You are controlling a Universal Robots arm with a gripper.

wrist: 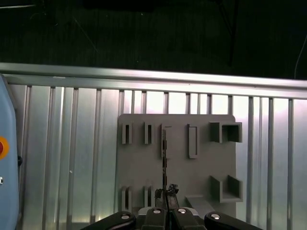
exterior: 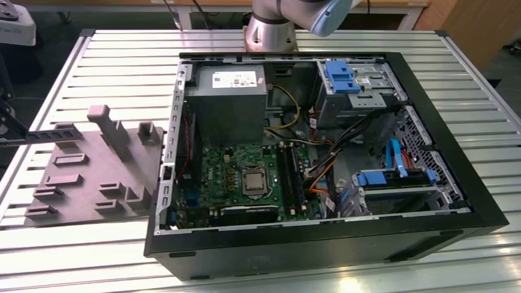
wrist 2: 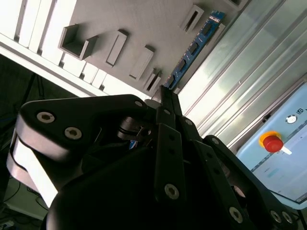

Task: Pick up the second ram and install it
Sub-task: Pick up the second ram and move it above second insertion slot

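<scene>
My gripper (exterior: 29, 138) is at the exterior view's far left, over the outer edge of the grey tray (exterior: 82, 177), shut on one end of the second ram (exterior: 55, 133). The ram is a long narrow stick that reaches out level above the tray's upright posts. In the second wrist view its blue-green face with small chips (wrist 2: 194, 45) runs away from the closed fingertips (wrist 2: 167, 93) over the tray (wrist 2: 144, 24). The first wrist view shows the ram edge-on (wrist: 164, 158) above a tray slot, held by the gripper (wrist: 165, 194).
An open computer case (exterior: 440, 201) lies on the slatted metal table (exterior: 122, 55), with the green motherboard (exterior: 236, 165), its dark memory slots (exterior: 291, 174), a grey power supply (exterior: 224, 97) and cables inside. The arm's base (exterior: 273, 27) stands behind it. A pale box with a red button (wrist 2: 273, 142) sits beside the table.
</scene>
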